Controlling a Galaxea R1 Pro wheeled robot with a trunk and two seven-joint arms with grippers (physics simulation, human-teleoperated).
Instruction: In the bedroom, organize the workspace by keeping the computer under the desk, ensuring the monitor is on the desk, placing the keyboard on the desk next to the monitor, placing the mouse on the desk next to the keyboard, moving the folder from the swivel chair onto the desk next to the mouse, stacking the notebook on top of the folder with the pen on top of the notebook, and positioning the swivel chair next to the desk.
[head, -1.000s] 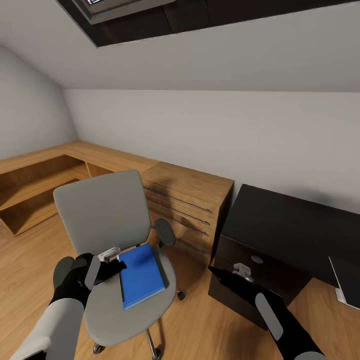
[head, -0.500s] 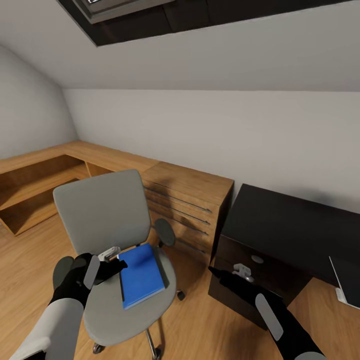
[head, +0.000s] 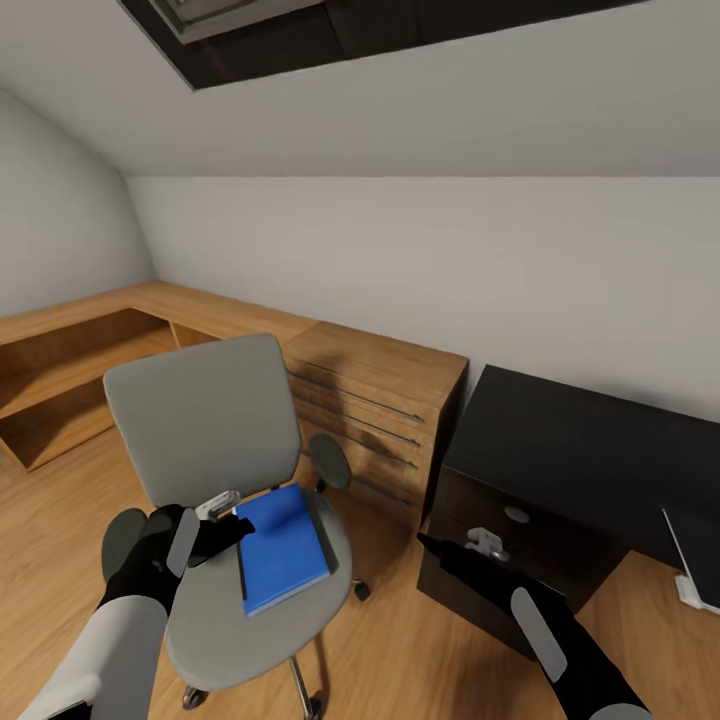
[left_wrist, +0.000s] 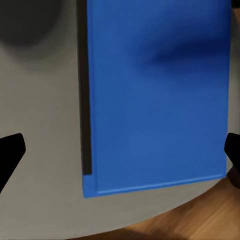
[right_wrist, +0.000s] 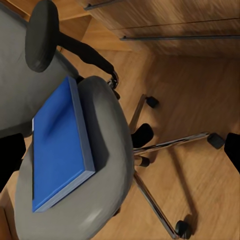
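Blue folder (head: 282, 549) on swivel chair (head: 205, 430) seat

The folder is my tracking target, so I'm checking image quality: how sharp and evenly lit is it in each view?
Head view: the folder is small but crisp and unevenly lit on the swivel chair. Left wrist view: it is soft and slightly blurred, with a dark shadow smudge across its upper part. Right wrist view: it is sharp, with a faint darker patch.
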